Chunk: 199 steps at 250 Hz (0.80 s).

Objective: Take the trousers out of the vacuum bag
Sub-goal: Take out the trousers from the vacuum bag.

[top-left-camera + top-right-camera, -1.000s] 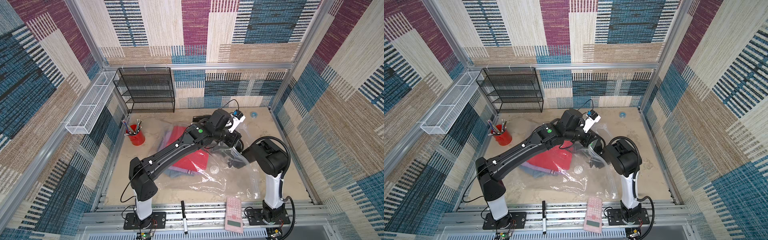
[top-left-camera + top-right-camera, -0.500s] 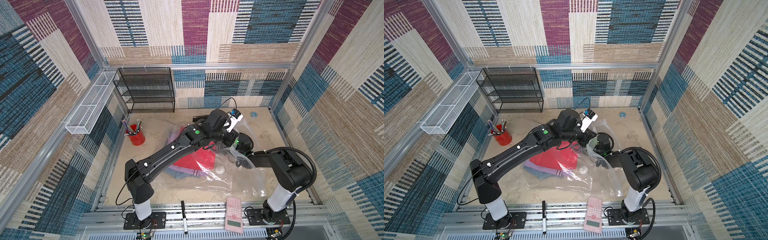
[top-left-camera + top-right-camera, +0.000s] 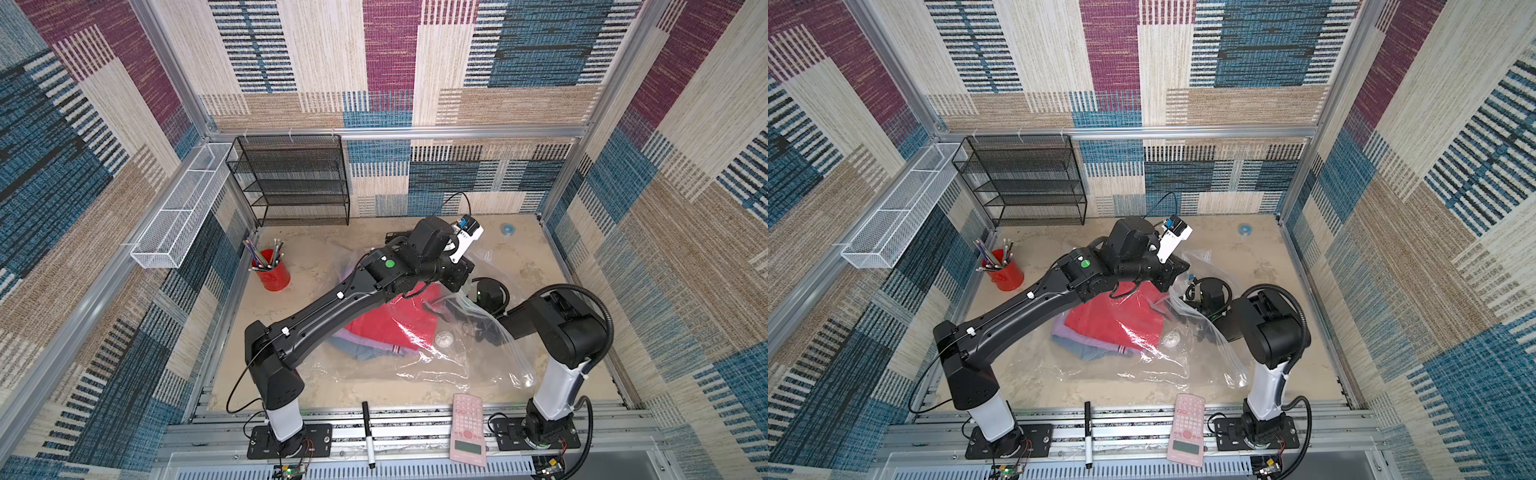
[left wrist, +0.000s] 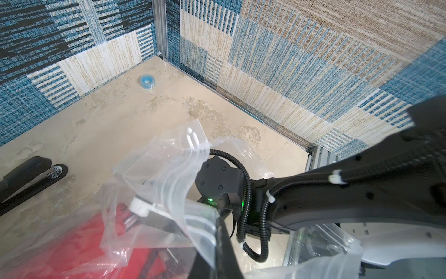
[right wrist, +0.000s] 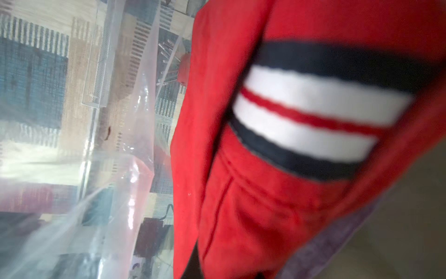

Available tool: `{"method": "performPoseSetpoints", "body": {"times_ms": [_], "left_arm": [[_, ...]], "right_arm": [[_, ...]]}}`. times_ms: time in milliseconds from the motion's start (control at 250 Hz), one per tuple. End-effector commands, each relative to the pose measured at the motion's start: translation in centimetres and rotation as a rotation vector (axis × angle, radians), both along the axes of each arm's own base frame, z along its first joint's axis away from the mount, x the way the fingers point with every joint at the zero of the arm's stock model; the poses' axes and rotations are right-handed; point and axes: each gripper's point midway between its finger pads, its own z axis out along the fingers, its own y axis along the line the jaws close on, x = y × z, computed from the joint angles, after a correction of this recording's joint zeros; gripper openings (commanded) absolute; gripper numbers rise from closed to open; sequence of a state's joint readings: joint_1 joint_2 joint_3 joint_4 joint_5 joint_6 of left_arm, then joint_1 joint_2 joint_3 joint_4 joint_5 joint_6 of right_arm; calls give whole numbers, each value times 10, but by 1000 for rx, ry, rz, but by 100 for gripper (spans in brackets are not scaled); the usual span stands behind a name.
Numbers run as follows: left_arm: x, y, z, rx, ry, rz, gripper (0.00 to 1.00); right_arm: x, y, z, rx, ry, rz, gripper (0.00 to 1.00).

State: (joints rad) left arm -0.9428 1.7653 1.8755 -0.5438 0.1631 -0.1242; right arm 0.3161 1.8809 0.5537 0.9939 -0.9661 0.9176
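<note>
Start at the left: the trousers (image 3: pixel 374 332) lie stacked inside the bag (image 3: pixel 478 368), toward its left half. The red pair (image 3: pixel 390 324) is on top, the lilac pair (image 3: pixel 344 335) is under it, and the blue denim pair (image 3: pixel 362 353) is lowest, poking out on the near side. None has left the plastic yet.

In the middle, your left gripper (image 3: pixel 459 280) is clamped on the bag's rim strip and holds it up off the table (image 3: pixel 316 249). I read that as propping the mouth open so the other arm has a way in.

To the right, the right gripper (image 4: pixel 130 219) reaches through that mouth toward the red pair.

Now what you can't see. The right jaws sit behind crinkled, glaring plastic, and the right wrist view is filled by blurred red cloth with a striped band (image 5: pixel 313 111) — so I cannot tell whether they are closed on cloth or merely near it. The left arm covers the stack's far edge in both top views, and the bag's left edge is lost against the table.
</note>
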Motion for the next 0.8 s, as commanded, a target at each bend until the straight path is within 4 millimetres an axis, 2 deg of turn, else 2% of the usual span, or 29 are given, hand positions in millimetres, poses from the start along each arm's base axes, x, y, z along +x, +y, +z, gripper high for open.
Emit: {"method": "performPoseSetpoints", "body": {"times_ms": [0, 100, 184, 296, 360, 412, 564, 680, 792], "left_arm": [[-3, -4, 13, -29, -37, -44, 0], [-3, -8, 10, -31, -24, -53, 0], [-3, -10, 9, -33, -16, -56, 0], [-5, -9, 8, -32, -14, -63, 0], [-7, -9, 9, -34, -15, -67, 0], [-9, -8, 10, -36, -13, -70, 0], [-11, -5, 12, -38, -15, -75, 0], [-12, -6, 14, -41, -22, -79, 0], [-12, -7, 14, -41, -26, -82, 0]], "right_arm": [[-7, 14, 18, 84, -43, 87, 0], [-6, 29, 23, 91, -63, 115, 0], [-4, 32, 24, 95, -66, 107, 10], [-3, 24, 21, 97, -57, 74, 31], [-2, 20, 20, 86, -55, 54, 47], [0, 15, 19, 66, -60, 36, 54], [17, 4, 19, -62, -108, -53, 85], [30, 2, 15, -135, -109, -71, 90], [32, 3, 3, -149, -71, -65, 90]]}}
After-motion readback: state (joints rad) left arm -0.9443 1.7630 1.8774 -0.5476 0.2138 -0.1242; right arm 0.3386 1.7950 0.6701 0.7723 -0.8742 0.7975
